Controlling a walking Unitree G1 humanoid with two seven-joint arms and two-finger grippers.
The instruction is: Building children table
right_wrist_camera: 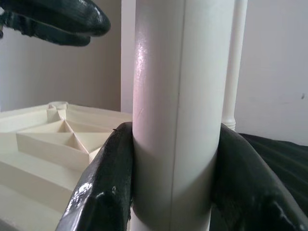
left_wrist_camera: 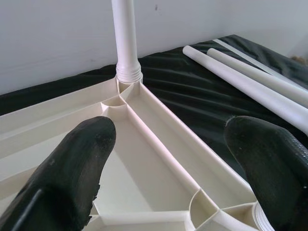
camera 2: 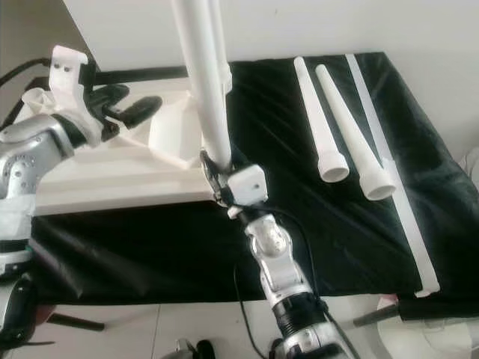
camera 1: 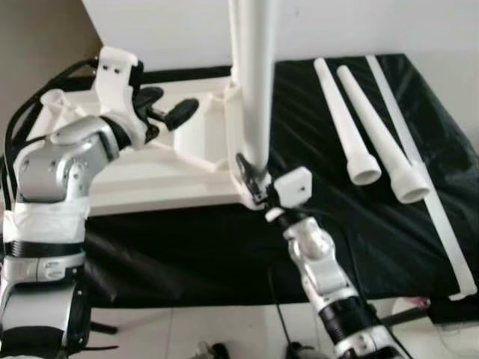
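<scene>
The white table top [camera 1: 161, 176] lies upside down on a black cloth, its ribbed underside [left_wrist_camera: 144, 159] facing up. A white leg [camera 1: 254, 82] stands upright in the near right corner socket. My right gripper [camera 1: 251, 176] is shut around its lower end, with the black fingers [right_wrist_camera: 108, 178] pressed on both sides of the leg [right_wrist_camera: 175, 106]. A second leg [left_wrist_camera: 126, 43] stands in the far corner socket. My left gripper [camera 1: 168, 112] hovers open above the left part of the table top, holding nothing. Two loose legs [camera 1: 348, 120] [camera 1: 382, 131] lie on the cloth to the right.
The black cloth [camera 1: 337, 239] covers the work surface up to its front edge. A long white strip [camera 1: 423, 164] lies along the right side beside the loose legs. A white wall [camera 1: 172, 30] stands close behind. Pale floor tiles [camera 1: 224, 329] lie below the front edge.
</scene>
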